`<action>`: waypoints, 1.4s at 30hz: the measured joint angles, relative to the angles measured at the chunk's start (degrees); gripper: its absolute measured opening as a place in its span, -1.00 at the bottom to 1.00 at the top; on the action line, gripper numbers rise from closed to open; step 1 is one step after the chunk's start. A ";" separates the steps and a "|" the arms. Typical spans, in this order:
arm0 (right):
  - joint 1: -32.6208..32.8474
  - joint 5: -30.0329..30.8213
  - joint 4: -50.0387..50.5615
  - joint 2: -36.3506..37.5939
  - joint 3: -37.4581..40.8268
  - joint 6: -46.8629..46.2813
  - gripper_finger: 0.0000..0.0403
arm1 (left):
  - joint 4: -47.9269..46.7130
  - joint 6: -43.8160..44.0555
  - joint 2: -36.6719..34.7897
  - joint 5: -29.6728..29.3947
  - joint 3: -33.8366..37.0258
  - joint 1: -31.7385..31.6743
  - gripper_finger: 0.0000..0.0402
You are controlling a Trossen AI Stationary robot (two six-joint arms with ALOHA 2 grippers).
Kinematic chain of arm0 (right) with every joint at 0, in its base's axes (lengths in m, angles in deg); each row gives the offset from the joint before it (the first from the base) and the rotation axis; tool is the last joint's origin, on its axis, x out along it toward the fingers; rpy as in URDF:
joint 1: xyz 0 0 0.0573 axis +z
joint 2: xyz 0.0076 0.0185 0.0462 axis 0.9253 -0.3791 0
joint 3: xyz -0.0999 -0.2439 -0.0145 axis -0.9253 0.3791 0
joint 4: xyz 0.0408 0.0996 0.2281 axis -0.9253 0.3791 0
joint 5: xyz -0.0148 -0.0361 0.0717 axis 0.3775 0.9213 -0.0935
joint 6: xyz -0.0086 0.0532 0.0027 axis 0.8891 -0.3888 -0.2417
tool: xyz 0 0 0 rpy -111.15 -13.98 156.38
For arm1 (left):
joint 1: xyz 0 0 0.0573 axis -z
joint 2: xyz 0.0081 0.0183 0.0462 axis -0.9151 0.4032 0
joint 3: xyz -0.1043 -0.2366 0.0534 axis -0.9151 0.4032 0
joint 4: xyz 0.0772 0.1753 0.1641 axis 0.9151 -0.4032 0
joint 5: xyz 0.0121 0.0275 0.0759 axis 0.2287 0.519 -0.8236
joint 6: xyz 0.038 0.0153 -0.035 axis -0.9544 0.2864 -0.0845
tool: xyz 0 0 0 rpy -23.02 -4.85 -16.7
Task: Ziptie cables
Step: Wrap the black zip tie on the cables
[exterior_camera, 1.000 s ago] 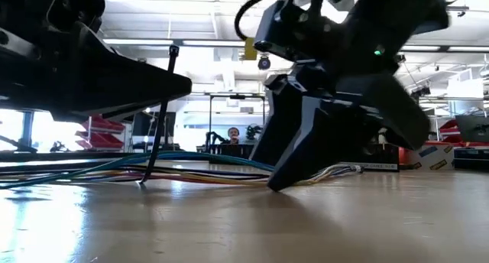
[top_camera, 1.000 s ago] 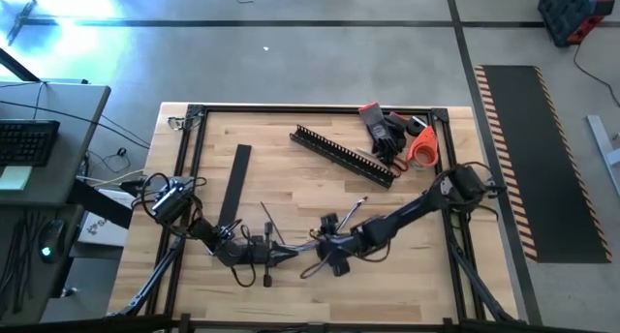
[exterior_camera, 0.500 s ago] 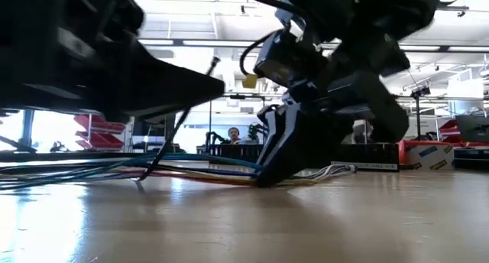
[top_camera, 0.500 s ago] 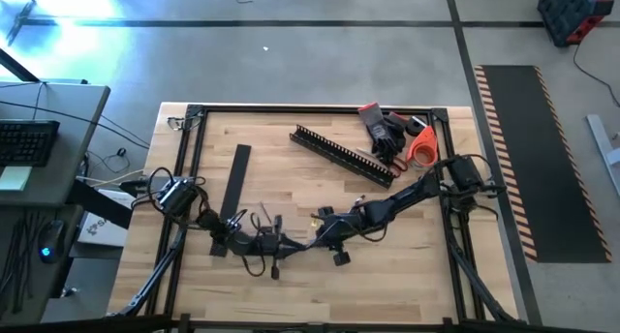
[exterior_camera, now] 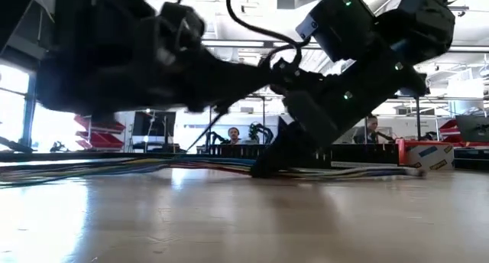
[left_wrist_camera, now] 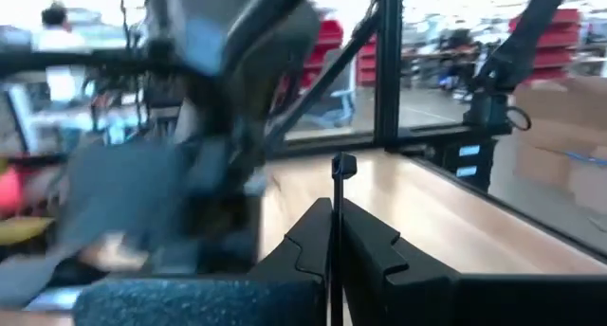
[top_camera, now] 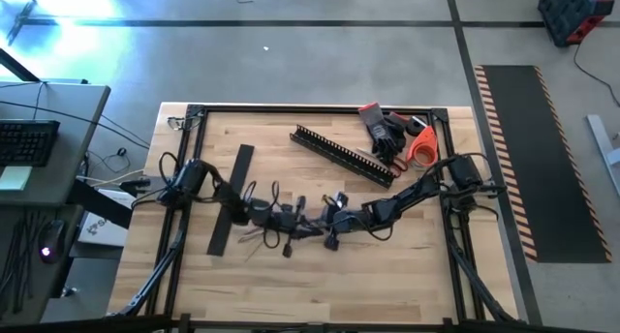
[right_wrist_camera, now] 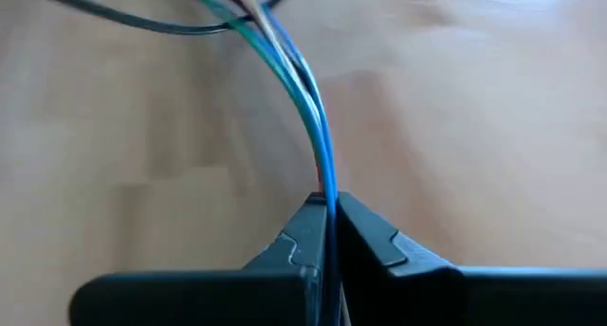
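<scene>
L gripper (top_camera: 274, 217): I've got it low over the bench centre, a bit left of middle. Jaws pressed tight on a thin black zip tie (left_wrist_camera: 338, 222) – in the left wrist view the strip stands up between the fingers (left_wrist_camera: 313, 241), its small head poking above them.
R gripper (top_camera: 325, 220): low at bench centre, just beside the L one, arm stretched in from the right side. Jaws clamped on the cables (right_wrist_camera: 313, 127) – in the right wrist view the blue, teal and dark strands run straight into the closed fingers (right_wrist_camera: 375, 241).
Cables: bundle lies along the bench centre between the two grippers; in the low view it runs flat on the wood as a long multicolour line off to the left. My arm's own black wires curl around the L gripper in the high view.
Bench (top_camera: 387, 265): pale wood top in a black frame.
Flat black strip (top_camera: 229, 199): lies left of centre, partly crossed by my L arm.
Comb-toothed channel (top_camera: 344, 156): black, diagonal, at the far side, well apart from the grippers.
Gloves (top_camera: 384, 132): dark w/ red, far right corner, touching an orange tape roll (top_camera: 422, 147).
Background: a person (exterior_camera: 232, 134) shows beyond the bench in the low view, small, far off.
</scene>
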 joint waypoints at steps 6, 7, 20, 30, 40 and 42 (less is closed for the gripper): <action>-0.31 5.77 13.14 10.01 -0.05 0.42 -1.00 | -5.39 -0.88 0.00 6.80 -5.38 -2.20 -1.00; -0.27 4.54 14.82 11.33 -0.03 0.55 -1.00 | -5.63 -0.88 -0.02 6.94 -5.74 -1.93 -1.00; -0.60 -12.14 -3.30 4.13 -0.16 4.01 -1.00 | -10.78 -2.37 0.20 2.73 -5.38 2.53 -1.00; -1.13 -17.03 -2.25 2.41 -0.19 9.34 -0.72 | -12.30 -1.94 0.20 1.42 -5.40 3.79 -1.00; -6.42 -18.91 4.90 9.20 -0.29 15.17 0.02 | -13.36 -1.93 0.20 1.06 -5.42 6.47 -1.00; -8.12 -19.69 1.75 9.28 -0.31 15.15 0.02 | -13.57 -2.23 0.20 0.88 -5.42 7.35 -1.00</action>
